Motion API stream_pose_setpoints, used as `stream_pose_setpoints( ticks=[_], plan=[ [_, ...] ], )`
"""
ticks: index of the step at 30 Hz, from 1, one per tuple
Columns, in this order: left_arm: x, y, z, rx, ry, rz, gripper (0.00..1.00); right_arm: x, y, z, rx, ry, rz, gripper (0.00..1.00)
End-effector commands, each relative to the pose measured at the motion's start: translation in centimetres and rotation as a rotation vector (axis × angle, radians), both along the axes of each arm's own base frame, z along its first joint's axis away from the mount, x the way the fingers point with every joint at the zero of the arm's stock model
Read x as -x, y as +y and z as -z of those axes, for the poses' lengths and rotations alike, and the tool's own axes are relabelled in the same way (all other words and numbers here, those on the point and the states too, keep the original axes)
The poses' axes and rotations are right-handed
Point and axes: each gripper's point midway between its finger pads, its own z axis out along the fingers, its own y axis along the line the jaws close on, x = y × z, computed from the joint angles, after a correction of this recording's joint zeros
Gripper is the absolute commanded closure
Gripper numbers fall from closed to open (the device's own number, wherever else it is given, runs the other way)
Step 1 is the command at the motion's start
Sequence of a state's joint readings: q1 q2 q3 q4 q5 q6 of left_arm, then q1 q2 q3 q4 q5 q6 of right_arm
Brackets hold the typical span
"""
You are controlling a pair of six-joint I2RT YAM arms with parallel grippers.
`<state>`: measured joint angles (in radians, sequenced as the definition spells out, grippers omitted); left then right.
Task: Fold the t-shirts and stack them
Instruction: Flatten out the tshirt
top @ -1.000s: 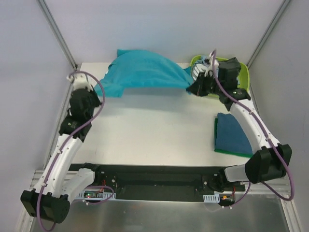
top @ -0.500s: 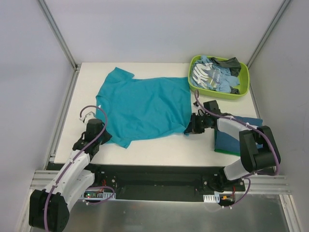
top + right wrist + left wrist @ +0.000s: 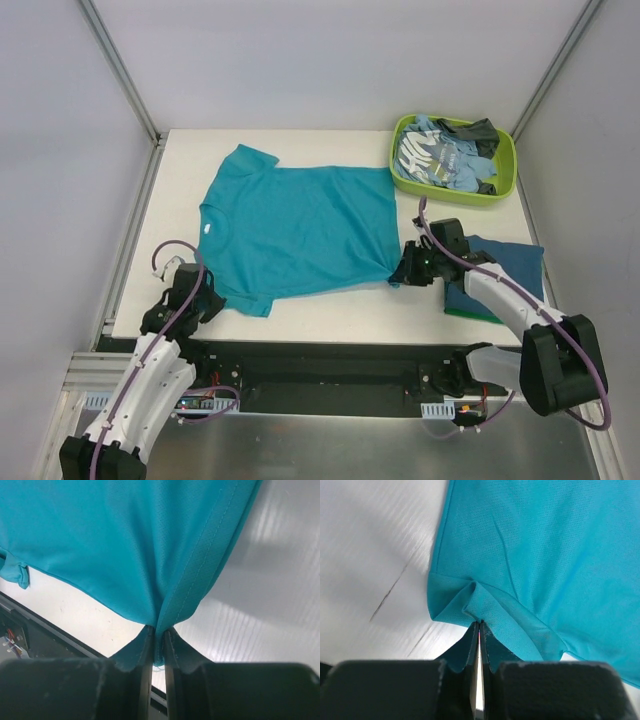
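Near edge, well left of and nearer than the tub: left gripper low on the table, fingers pressed together on a puckered fold at the near sleeve of the teal t-shirt. The left wrist view shows cloth caught in the seam between the fingers.

Straight in front of the tub: right gripper pinching the shirt's near hem corner, stitched edge bunched at the fingertips.

Change: a second ago the shirt hung draped off the far edge beside the tub, lifted by both arms. Half a second ago it was already down and spread. Since then both arms have drawn back a little and the cloth lies flat, collar pointing away from the tub.

Judgement: spreading looks done; next is release or the first fold. Pinched corners may wrinkle.

Just right of the right gripper, near side of the tub: folded shirts, blue-teal on green.

In the tub: loose shirts, untouched.
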<state>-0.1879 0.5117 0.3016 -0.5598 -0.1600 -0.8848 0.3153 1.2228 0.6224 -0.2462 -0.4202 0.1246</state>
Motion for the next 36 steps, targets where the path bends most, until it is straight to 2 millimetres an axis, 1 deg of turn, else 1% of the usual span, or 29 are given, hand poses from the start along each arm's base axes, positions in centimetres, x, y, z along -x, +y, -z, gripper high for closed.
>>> stream_pose_setpoints(
  ticks=[1,3,5,8,10,11,13,14,15,16,17,18,19,20,21,23,24,25,26,28,30,32,36],
  plan=[
    [1.4,-0.6,-1.1,0.055,0.068,-0.017,1.00,1.5,-1.6,-0.2,0.072,0.053,0.065,0.85],
    [1.9,-1.2,-0.8,0.091,0.103,-0.011,1.00,2.0,-1.9,-0.1,0.086,0.064,0.076,0.83],
    [2.7,-2.1,-0.6,0.137,0.140,-0.002,1.00,2.4,-2.5,0.2,0.112,0.080,0.094,0.78],
    [4.0,-3.7,-0.7,0.227,0.198,0.028,1.00,3.0,-3.3,0.5,0.150,0.098,0.123,0.64],
    [5.0,-4.6,-1.0,0.275,0.225,0.043,1.00,3.2,-3.9,0.6,0.175,0.094,0.138,0.63],
    [5.4,-5.1,-1.1,0.308,0.234,0.055,1.00,3.2,-4.2,0.5,0.186,0.086,0.146,0.59],
    [6.3,-6.0,-1.3,0.361,0.248,0.078,1.00,3.1,-4.6,0.3,0.205,0.066,0.150,0.49],
    [6.7,-6.4,-1.5,0.385,0.244,0.095,0.95,3.0,-4.9,0.1,0.213,0.048,0.155,0.44],
    [7.2,-6.7,-1.8,0.403,0.251,0.111,0.94,2.8,-5.1,-0.2,0.222,0.035,0.163,0.37],
    [7.6,-6.7,-2.1,0.411,0.253,0.118,0.85,2.8,-5.3,-0.6,0.230,0.019,0.160,0.31],
    [7.9,-6.7,-2.5,0.413,0.248,0.120,0.80,2.6,-5.4,-1.1,0.233,-0.002,0.158,0.22],
    [8.2,-6.5,-3.0,0.406,0.242,0.117,0.66,2.6,-5.6,-1.4,0.240,-0.013,0.159,0.13],
    [8.2,-6.4,-3.8,0.401,0.216,0.127,0.47,2.6,-5.7,-1.8,0.244,-0.025,0.149,0.10],
    [8.2,-6.4,-4.5,0.398,0.192,0.139,0.23,2.5,-5.6,-2.2,0.241,-0.041,0.140,0.06],
    [7.9,-6.4,-5.7,0.399,0.150,0.159,0.01,2.7,-5.4,-2.5,0.229,-0.053,0.125,0.03],
    [7.1,-6.3,-7.9,0.375,0.075,0.192,0.01,2.6,-4.6,-3.4,0.182,-0.087,0.087,0.01],
    [6.7,-6.1,-9.0,0.354,0.045,0.200,0.01,2.5,-4.0,-3.7,0.157,-0.107,0.068,0.03],
    [6.1,-5.9,-9.9,0.333,0.022,0.208,0.01,2.4,-3.3,-4.0,0.126,-0.127,0.043,0.04],
    [5.4,-5.9,-10.8,0.318,-0.003,0.221,0.01,2.3,-2.7,-4.4,0.103,-0.141,0.022,0.04],
    [3.3,-6.4,-12.2,0.312,-0.048,0.259,0.01,2.2,-1.0,-4.9,0.069,-0.164,-0.035,0.04],
    [0.7,-7.1,-12.7,0.303,-0.079,0.300,0.01,1.8,0.4,-5.0,0.065,-0.169,-0.077,0.04],
    [-2.2,-7.3,-12.3,0.266,-0.079,0.303,0.01,1.4,1.5,-4.8,0.069,-0.162,-0.109,0.04],
    [-6.9,-6.9,-10.5,0.175,-0.011,0.289,0.01,0.5,3.9,-4.0,0.057,-0.147,-0.151,0.04]
  ],
)
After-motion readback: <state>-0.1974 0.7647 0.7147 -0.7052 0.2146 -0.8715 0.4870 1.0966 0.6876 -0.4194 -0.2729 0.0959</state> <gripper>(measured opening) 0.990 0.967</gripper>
